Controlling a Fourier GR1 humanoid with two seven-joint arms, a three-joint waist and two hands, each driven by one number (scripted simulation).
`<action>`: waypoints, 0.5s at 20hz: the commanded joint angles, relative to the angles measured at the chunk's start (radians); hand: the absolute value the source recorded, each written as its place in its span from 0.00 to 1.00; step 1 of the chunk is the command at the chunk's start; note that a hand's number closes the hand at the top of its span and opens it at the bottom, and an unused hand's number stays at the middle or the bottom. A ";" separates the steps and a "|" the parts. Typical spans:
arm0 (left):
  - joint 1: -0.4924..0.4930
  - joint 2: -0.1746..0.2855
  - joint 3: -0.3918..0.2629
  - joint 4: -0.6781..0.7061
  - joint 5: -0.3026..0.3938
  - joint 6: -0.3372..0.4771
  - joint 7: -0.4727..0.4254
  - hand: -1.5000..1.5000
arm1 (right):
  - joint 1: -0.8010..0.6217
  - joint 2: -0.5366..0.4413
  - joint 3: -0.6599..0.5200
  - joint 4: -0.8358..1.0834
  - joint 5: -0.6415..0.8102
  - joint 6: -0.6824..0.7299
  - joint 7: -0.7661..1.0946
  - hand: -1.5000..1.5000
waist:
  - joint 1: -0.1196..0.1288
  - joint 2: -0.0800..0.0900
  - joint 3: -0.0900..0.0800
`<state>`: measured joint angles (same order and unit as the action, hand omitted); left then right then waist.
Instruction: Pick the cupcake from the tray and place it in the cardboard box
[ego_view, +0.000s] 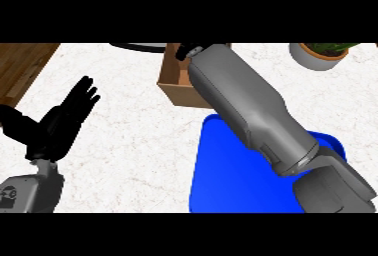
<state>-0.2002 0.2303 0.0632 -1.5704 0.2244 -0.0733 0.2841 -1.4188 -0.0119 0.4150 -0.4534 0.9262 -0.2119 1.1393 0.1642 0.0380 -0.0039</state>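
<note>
The blue tray (221, 175) lies at the lower middle of the counter, and no cupcake shows on its visible part. The open cardboard box (176, 86) stands just beyond the tray. My right forearm crosses the tray and reaches over the box. Only a small black part of my right hand (186, 52) shows above the box's opening, at the frame's top. The forearm hides most of the box's inside, and the cupcake is not visible anywhere. My left hand (65, 120) rests open at the left, fingers up, holding nothing.
A white pot with a green plant (319, 55) stands at the back right. A dark round rim (140, 46) shows at the back, left of the box. A wooden surface (22, 67) borders the white counter at the upper left.
</note>
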 joint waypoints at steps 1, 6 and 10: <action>0.004 0.012 0.008 0.005 0.008 -0.017 -0.002 0.50 | 0.074 0.011 -0.045 0.029 -0.084 -0.104 0.146 1.00 | -0.003 0.001 0.001; 0.023 -0.014 -0.019 0.010 -0.021 0.001 -0.014 0.50 | 0.104 0.011 -0.043 0.036 -0.153 -0.146 0.134 0.00 | 0.001 -0.002 0.001; 0.003 0.002 0.011 0.018 0.010 -0.013 -0.007 0.50 | 0.132 0.011 0.001 -0.002 -0.167 -0.272 0.074 0.00 | 0.001 -0.004 0.001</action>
<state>-0.1909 0.2271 0.0648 -1.5649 0.2241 -0.0770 0.2781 -1.2979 -0.0106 0.3895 -0.4342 0.7864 -0.3354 1.1033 0.1633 0.0349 -0.0023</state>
